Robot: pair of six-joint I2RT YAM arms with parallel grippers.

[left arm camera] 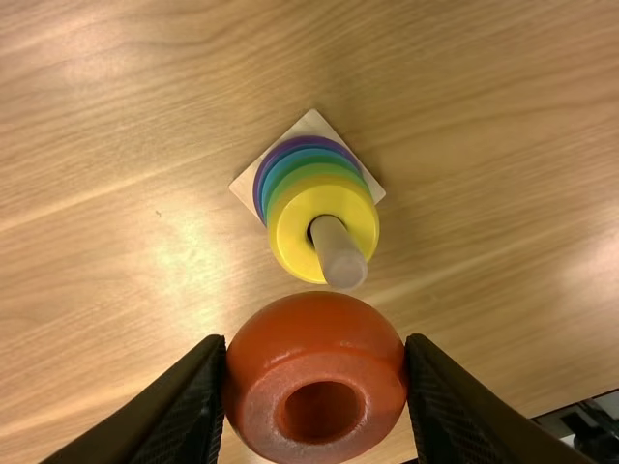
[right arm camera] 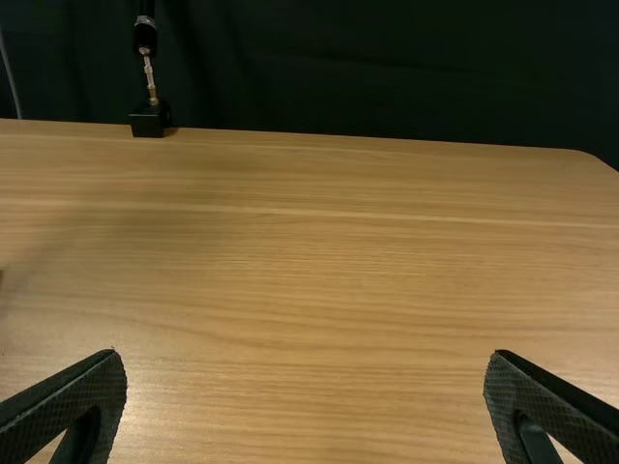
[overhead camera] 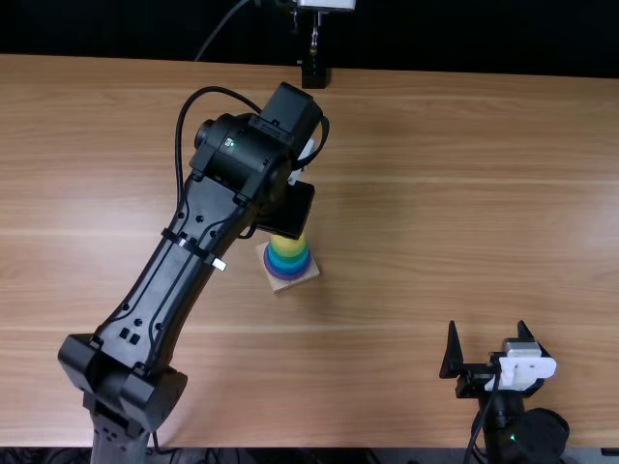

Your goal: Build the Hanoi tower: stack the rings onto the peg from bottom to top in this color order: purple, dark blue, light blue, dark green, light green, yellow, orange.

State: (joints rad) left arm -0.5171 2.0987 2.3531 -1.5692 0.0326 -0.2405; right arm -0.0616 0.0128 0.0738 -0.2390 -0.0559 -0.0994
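Note:
Over the tower, my left gripper (overhead camera: 286, 209) hides the upper part of it in the top view. In the left wrist view my left gripper (left arm camera: 317, 362) is shut on the orange ring (left arm camera: 317, 333), which is apart from the peg (left arm camera: 338, 255). The yellow ring (left arm camera: 290, 237) is topmost on the peg, above green, blue and purple rings (left arm camera: 259, 184) on a square wooden base (left arm camera: 242, 187). The base (overhead camera: 281, 286) lies slightly turned. My right gripper (overhead camera: 486, 338) stands open at the near right; in the right wrist view my right gripper (right arm camera: 306, 372) has nothing between its fingers.
A black stand foot (overhead camera: 314, 75) is at the table's far edge, seen as a black block (right arm camera: 149, 120) in the right wrist view. Wooden table surface (overhead camera: 416, 213) stretches between the tower and the right arm.

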